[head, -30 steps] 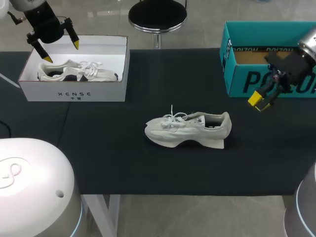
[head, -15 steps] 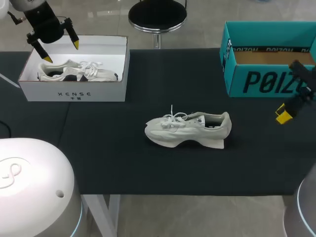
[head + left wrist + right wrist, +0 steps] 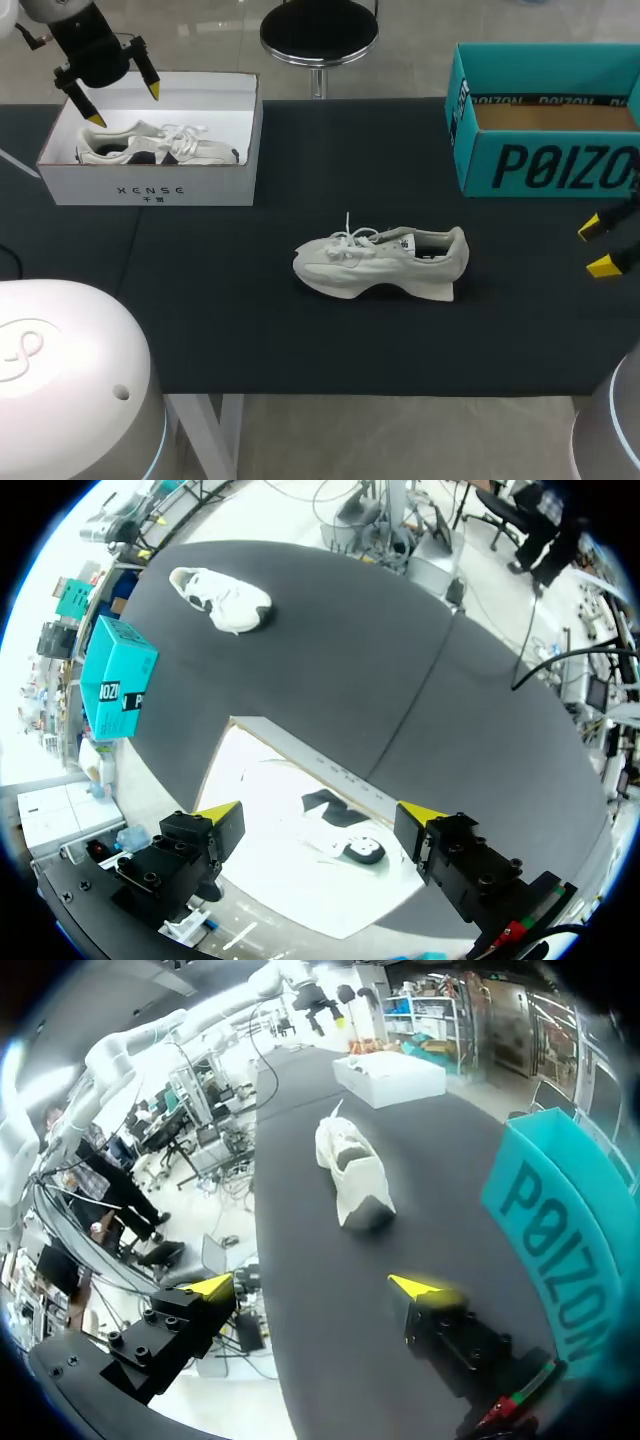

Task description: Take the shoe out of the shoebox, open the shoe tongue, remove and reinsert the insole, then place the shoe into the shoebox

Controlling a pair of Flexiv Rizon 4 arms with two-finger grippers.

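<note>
A pale grey shoe (image 3: 385, 262) lies on its sole mid-table, toe to the left, laces loose; the right wrist view shows the shoe (image 3: 352, 1170) well ahead of the fingers. A second, similar shoe (image 3: 150, 145) rests inside the open white shoebox (image 3: 150, 185) at the far left. My left gripper (image 3: 125, 105) hangs open above that box's back left corner; below it, the left wrist view has the boxed shoe (image 3: 340, 835). My right gripper (image 3: 597, 247) stands open and empty at the table's right edge, in front of the teal box.
An open teal box (image 3: 540, 165) stands at the back right, close beside my right gripper (image 3: 315, 1287). The black mat (image 3: 230, 300) covers the whole table. The left wrist view shows the table shoe (image 3: 222, 598) and the teal box (image 3: 118, 680) far off.
My right gripper has drawn back from in front of the teal box, rightward and toward the table's right edge. The left arm and both shoes have stayed put.
</note>
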